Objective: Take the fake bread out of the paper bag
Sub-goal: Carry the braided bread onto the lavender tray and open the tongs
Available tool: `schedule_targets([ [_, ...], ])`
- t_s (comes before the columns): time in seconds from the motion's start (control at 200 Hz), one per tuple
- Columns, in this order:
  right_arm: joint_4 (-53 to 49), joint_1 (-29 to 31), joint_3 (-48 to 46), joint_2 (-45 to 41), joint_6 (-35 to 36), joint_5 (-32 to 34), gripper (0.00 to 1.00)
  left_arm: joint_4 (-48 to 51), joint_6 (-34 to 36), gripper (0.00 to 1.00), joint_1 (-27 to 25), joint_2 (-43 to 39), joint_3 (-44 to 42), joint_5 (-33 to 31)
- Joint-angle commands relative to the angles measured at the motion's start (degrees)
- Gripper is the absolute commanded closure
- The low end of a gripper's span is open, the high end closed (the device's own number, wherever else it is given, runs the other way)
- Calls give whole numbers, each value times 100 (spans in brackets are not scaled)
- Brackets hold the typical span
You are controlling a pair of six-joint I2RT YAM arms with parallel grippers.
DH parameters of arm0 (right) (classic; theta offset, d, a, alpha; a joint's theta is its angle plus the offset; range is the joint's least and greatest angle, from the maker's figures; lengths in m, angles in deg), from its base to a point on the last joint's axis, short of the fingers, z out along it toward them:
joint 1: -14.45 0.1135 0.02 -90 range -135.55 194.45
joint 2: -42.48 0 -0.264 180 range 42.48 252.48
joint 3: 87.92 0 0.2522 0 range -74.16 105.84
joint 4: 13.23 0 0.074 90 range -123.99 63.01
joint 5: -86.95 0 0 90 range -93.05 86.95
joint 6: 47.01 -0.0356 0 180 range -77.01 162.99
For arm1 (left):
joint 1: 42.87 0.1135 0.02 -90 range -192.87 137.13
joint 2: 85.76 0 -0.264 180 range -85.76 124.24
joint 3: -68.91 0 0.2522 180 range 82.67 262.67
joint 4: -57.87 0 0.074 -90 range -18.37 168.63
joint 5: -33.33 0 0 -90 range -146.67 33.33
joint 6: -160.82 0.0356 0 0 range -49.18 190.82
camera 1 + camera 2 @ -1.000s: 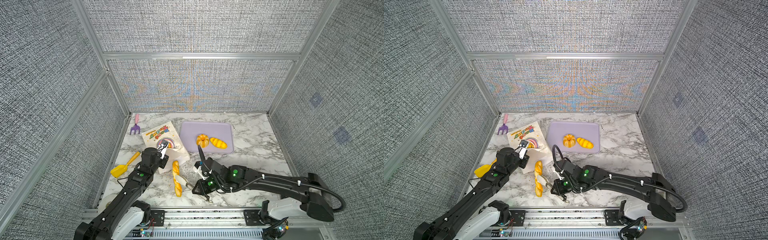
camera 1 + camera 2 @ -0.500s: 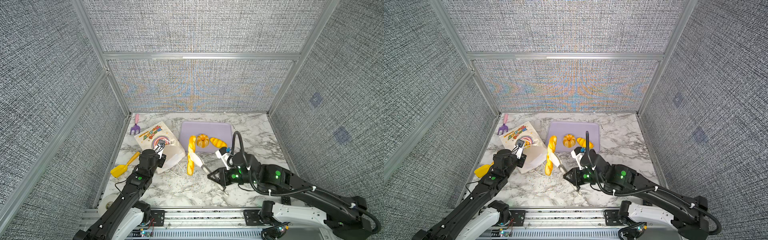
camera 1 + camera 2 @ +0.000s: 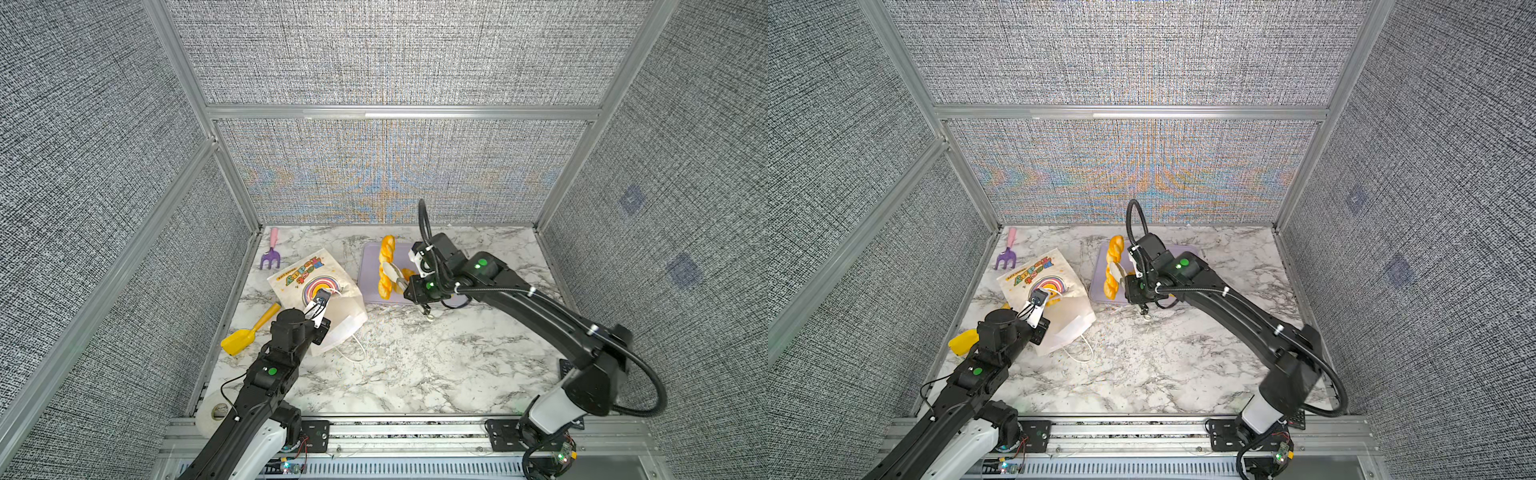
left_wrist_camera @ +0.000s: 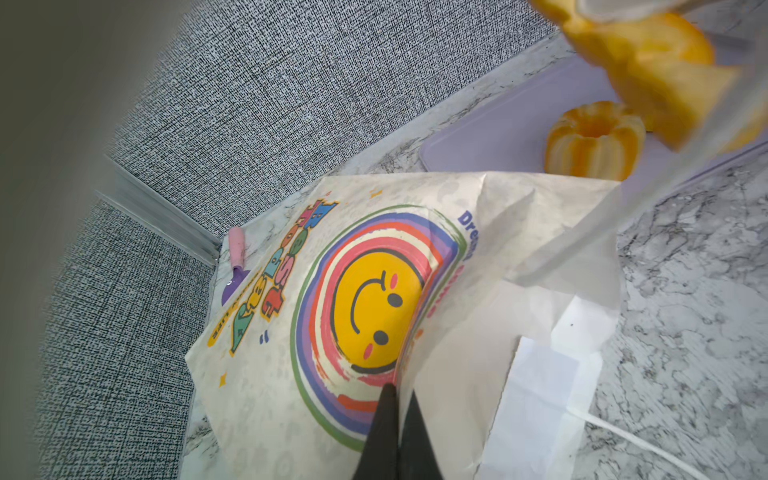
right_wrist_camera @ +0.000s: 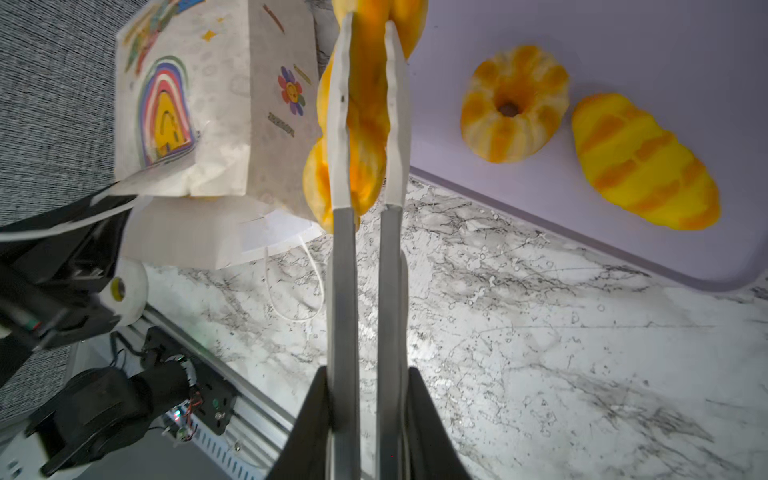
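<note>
The paper bag (image 3: 309, 282) (image 3: 1038, 286) lies on its side at the left, its mouth toward the table's front. My left gripper (image 4: 400, 392) is shut on the upper edge of the bag's mouth (image 4: 415, 332). My right gripper (image 5: 369, 25) (image 3: 395, 276) is shut on a braided stick of fake bread (image 5: 365, 104) (image 3: 385, 257) (image 3: 1113, 253), held above the left part of the lilac tray (image 3: 370, 257). A fluted ring bun (image 5: 515, 104) (image 4: 594, 141) and a striped roll (image 5: 644, 166) lie on the tray (image 5: 623, 41). The bag's inside is hidden.
A yellow toy shovel (image 3: 249, 332) lies left of the bag and a purple toy rake (image 3: 271, 253) sits in the back left corner. A white tape roll (image 3: 212, 411) sits at the front left edge. Grey walls enclose the marble table (image 3: 415, 365).
The right gripper has carried the braided stick from the table's front beside the bag back to above the tray. The left gripper has kept its hold on the bag.
</note>
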Motion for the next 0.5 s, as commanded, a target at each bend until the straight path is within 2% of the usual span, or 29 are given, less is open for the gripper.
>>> schedule_targets([
  [0.0, -292, -46, 369, 553, 324, 236, 100, -119, -2, 100, 2, 8, -43, 107],
  [0.22, -277, -115, 1248, 1626, 446, 298, 100, -142, 2, 100, 1, 19, -79, 103],
  [0.495, -1060, -168, 2879, 2995, 653, 598, 100, -159, -86, 100, 1, -16, -149, 104],
])
